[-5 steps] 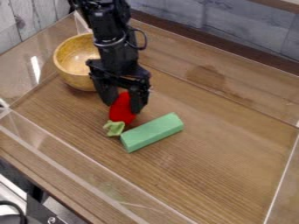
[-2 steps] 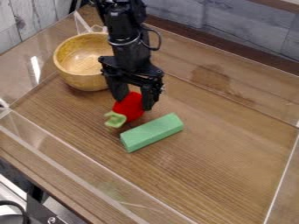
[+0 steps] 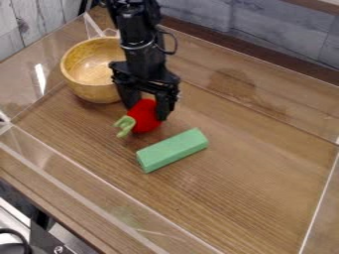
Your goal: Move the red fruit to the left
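The red fruit (image 3: 142,117), a toy strawberry with a pale green leafy cap at its lower left, lies on the wooden table just right of the bowl. My gripper (image 3: 146,103) points straight down over it. It is open, with one black finger on each side of the fruit's upper half. The top of the fruit shows between the fingers. I cannot tell whether they touch it.
A wooden bowl (image 3: 77,83) stands at the back left, close to the arm. A green rectangular block (image 3: 172,149) lies at an angle just in front of and right of the fruit. Clear plastic walls (image 3: 40,149) ring the table.
The gripper has drifted slightly right and back, with the fruit moving along between its fingers. The fruit's leafy end has swung toward the back, away from the green block. The jaws stayed open.
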Available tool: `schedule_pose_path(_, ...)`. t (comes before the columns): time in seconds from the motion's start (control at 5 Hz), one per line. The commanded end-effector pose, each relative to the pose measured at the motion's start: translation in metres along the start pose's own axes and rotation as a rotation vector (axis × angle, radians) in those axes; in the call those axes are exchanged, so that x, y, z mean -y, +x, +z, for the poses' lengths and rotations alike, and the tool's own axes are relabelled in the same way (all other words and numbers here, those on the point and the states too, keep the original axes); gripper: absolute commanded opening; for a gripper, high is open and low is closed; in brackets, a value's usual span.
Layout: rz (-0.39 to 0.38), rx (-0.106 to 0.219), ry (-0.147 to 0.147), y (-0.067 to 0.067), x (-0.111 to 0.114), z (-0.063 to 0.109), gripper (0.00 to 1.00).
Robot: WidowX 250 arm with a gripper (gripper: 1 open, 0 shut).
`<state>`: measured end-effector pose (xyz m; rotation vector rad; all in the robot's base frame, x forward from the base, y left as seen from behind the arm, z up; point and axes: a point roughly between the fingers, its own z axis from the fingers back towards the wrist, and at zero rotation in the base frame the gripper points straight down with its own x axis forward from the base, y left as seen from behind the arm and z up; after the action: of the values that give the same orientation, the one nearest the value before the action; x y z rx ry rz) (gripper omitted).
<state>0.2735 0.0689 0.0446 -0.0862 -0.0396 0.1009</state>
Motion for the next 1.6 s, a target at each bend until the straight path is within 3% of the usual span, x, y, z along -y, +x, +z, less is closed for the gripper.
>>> schedule_pose_path(0.0,0.011,0.048,0.017,0.015,-0.011,0.007,1.00)
schedule_pose_path(0.4,0.082,0.044,0.015,0.013,-0.004,-0.009,1.00)
schedule_pose_path(0.6,0.079,0.040,0.010,0.008,-0.013,-0.018,1.00)
schedule_pose_path(0.8,0.075,0.034,0.006,0.004,-0.022,-0.020,1.00)
schedule_pose_path(1.4,0.159,0.034,-0.024,-0.016,-0.023,-0.013,1.00)
